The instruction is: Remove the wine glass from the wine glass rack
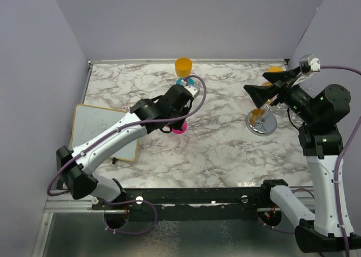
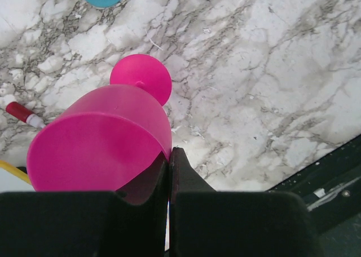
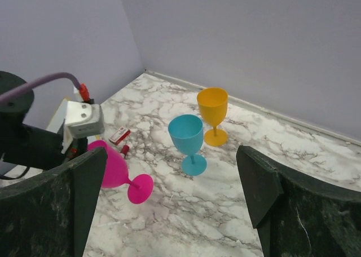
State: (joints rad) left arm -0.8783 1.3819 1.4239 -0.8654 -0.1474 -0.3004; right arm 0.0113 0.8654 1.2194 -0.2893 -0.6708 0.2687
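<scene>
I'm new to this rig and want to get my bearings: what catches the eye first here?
The pink glass comes first, tilted mid-table with its rim pinched in the left gripper. Behind it a blue glass and a yellow glass stand upright toward the back wall. At right, the open right gripper is near the shiny rack.

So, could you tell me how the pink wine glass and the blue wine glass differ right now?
The pink wine glass leans over, while the blue wine glass stands upright. The left gripper pinches the pink glass's rim; nothing touches the blue one, which stands free on the table. Both are opaque stemmed goblets of the same shape.
</scene>
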